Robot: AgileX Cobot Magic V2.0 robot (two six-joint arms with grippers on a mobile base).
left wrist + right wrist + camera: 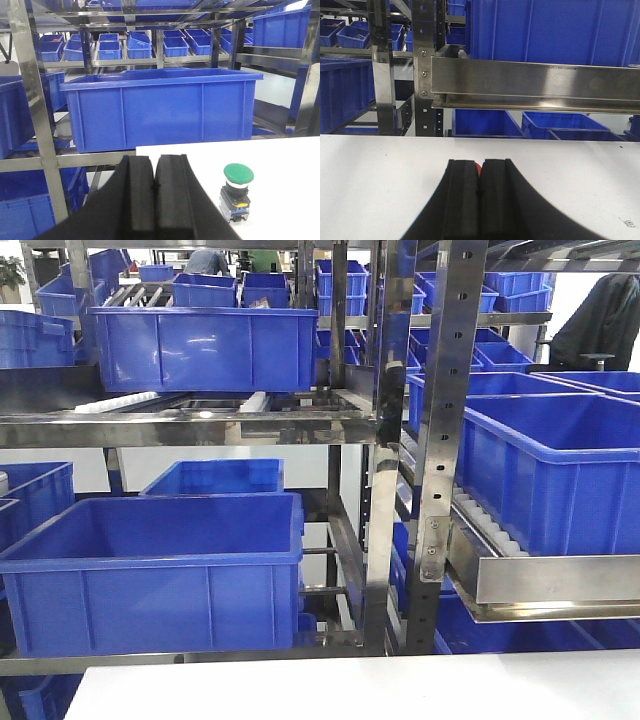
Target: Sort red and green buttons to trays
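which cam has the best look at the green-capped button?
Left wrist view: the green-capped button stands whole and upright on the white table. The front view and the right wrist view show none of it.

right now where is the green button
In the left wrist view the green push-button stands upright on the white table, just right of the shut jaws of the left gripper, in front of a blue crate.
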